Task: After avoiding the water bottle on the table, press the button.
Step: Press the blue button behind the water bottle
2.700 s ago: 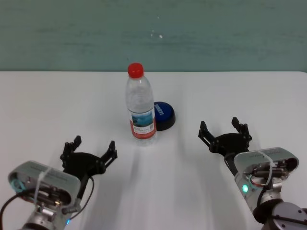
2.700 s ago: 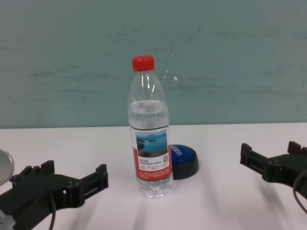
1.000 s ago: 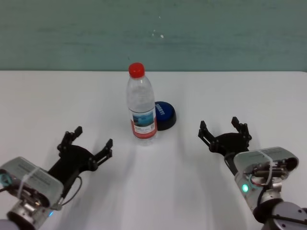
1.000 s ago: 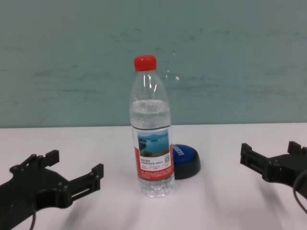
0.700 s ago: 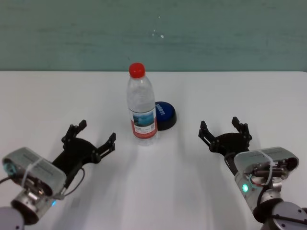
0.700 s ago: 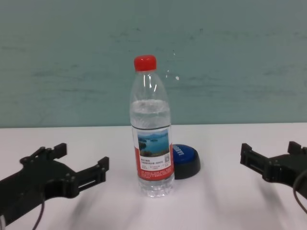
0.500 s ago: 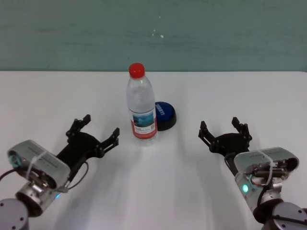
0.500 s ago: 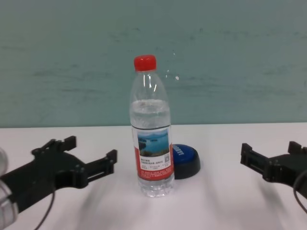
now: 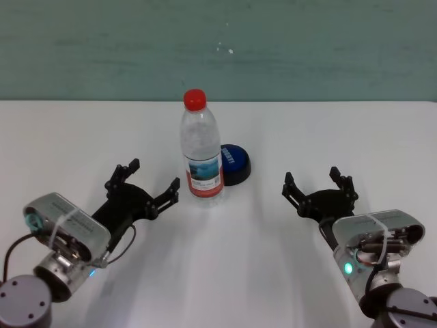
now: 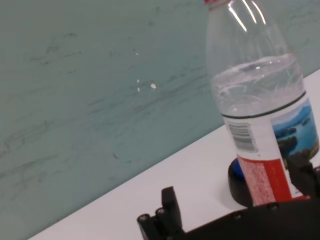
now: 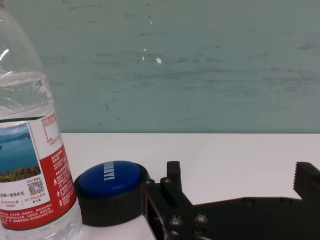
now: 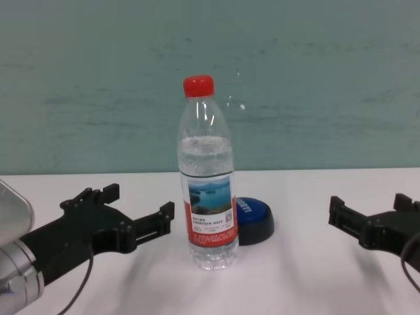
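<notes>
Both arms end in matte black grippers with two forked, toothed fingers each. The left gripper [image 9: 142, 183] sits on a rounded silver-grey wrist housing bound by a white strap, with a teal lens at its end, a small blue light beneath and a thin black cable looping out. The right gripper [image 9: 319, 185] has the same silver housing and strap, a green light, and small screws on its black frame.

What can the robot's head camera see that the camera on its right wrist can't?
Of the two, only the head view shows the open left gripper close beside the bottle, the bottle's red cap, and the wide white table.

Only the right wrist view shows the white lettering on the low round blue button clearly.

Both show the tall clear plastic water bottle, the button behind it, and the open right gripper.
</notes>
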You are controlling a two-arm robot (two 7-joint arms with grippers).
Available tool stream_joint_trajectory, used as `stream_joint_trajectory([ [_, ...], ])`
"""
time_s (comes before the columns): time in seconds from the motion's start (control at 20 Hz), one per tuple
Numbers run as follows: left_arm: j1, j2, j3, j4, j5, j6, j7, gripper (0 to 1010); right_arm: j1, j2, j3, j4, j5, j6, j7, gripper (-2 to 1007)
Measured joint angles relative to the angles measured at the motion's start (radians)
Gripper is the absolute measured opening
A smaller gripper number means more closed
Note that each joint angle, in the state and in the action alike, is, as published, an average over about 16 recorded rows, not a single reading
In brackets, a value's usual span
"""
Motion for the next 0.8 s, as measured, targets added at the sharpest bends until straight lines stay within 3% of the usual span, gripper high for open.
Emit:
stream_joint_trajectory([
  [0.8, 0.006, 0.003, 0.010, -0.013, 0.001, 0.005, -0.001, 1000, 0.000, 0.000, 0.000, 0.000, 0.000, 0.000, 0.000, 1004],
])
